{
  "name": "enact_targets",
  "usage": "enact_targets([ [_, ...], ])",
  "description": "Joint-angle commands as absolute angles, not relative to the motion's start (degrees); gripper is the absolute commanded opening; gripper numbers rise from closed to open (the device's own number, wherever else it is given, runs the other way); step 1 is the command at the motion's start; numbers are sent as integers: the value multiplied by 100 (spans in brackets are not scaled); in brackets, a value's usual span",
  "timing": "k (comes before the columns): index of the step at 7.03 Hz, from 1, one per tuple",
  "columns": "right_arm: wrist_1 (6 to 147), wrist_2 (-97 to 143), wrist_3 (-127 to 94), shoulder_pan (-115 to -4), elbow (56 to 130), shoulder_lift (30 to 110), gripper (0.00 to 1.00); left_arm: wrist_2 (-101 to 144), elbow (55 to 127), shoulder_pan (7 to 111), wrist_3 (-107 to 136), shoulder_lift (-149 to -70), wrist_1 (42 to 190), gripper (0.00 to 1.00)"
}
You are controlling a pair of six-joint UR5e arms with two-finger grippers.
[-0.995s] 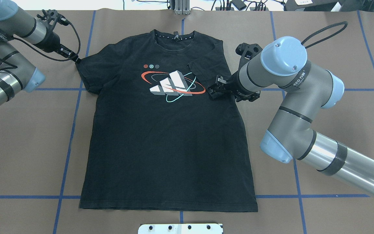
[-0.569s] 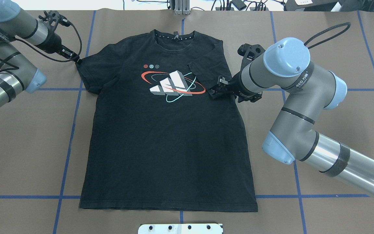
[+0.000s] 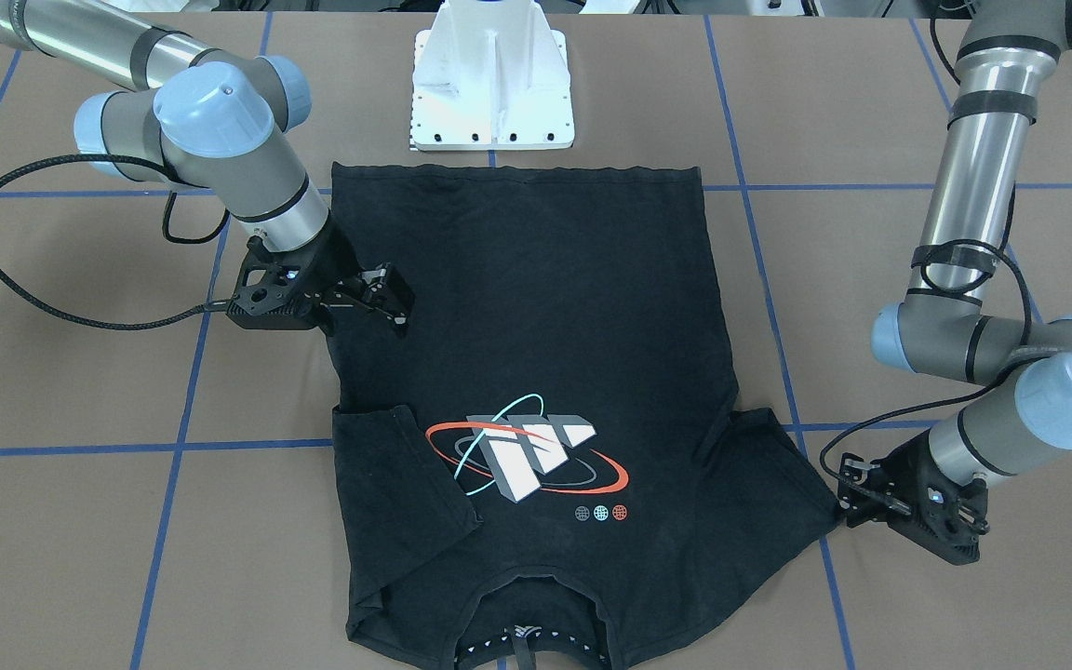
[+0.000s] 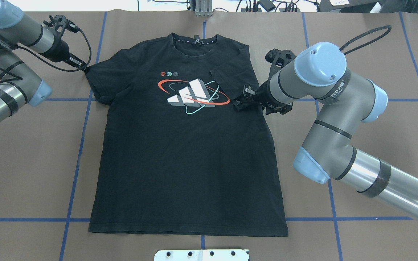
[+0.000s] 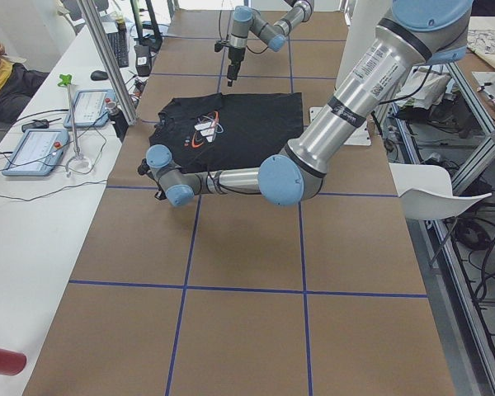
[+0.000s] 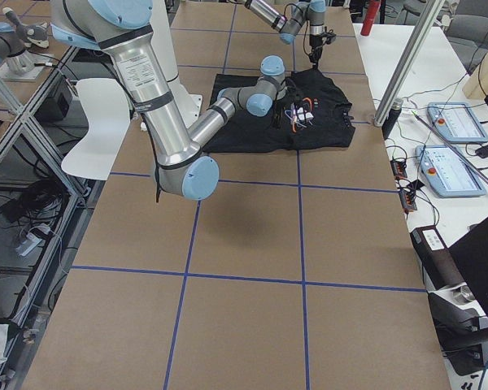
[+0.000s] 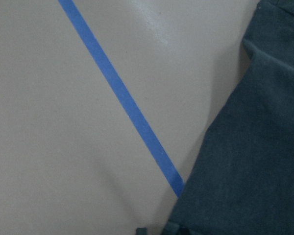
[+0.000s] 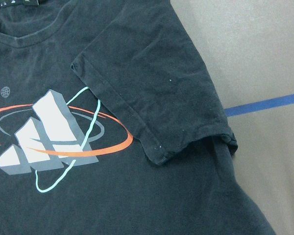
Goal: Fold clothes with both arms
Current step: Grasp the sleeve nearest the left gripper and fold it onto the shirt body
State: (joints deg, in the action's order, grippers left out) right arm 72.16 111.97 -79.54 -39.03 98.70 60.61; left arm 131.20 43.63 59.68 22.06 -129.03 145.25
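The black T-shirt (image 4: pixel 187 152) lies flat, print up, collar away from the robot; it also shows in the front-facing view (image 3: pixel 536 307). Its right sleeve (image 4: pixel 230 76) is folded inward onto the chest, as the right wrist view (image 8: pixel 152 83) shows. My right gripper (image 4: pixel 240 100) hovers just beside that folded sleeve, open and empty; it also shows in the front-facing view (image 3: pixel 396 302). My left gripper (image 4: pixel 84 67) is closing on the tip of the left sleeve (image 4: pixel 100 79), which is drawn to a point toward it (image 3: pixel 839 517). The left wrist view shows sleeve cloth (image 7: pixel 255 147).
The white pedestal mount (image 3: pixel 493 84) stands at the table edge by the shirt's hem. Blue tape lines (image 4: pixel 74 159) grid the brown tabletop. An operators' bench with control pendants (image 5: pixel 33 148) runs along the far side, where a seated person (image 5: pixel 0 70) shows.
My right arm has drawn back slightly to the right, leaving the folded sleeve lying on the shirt. My left arm has stayed in place at the sleeve tip.
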Motion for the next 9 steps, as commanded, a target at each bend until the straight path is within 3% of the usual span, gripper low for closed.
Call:
enact_targets([
  [1, 7225, 11197, -7954, -3902, 9870, 6064, 100, 13122, 4403, 5976, 2302, -12894, 14528, 0],
  [4, 7225, 11197, -7954, -3894, 9861, 6047, 100, 13192, 4981, 6020, 2759, -12832, 14441, 0],
  [7, 7225, 11215, -7954, -3920, 9879, 6064, 100, 13702, 6561, 5994, 4737, -12445, 14282, 0],
  [9, 7225, 11215, -7954, -3920, 9879, 6108, 100, 13153, 6514, 5207, 5763, -12987, 14265, 0],
])
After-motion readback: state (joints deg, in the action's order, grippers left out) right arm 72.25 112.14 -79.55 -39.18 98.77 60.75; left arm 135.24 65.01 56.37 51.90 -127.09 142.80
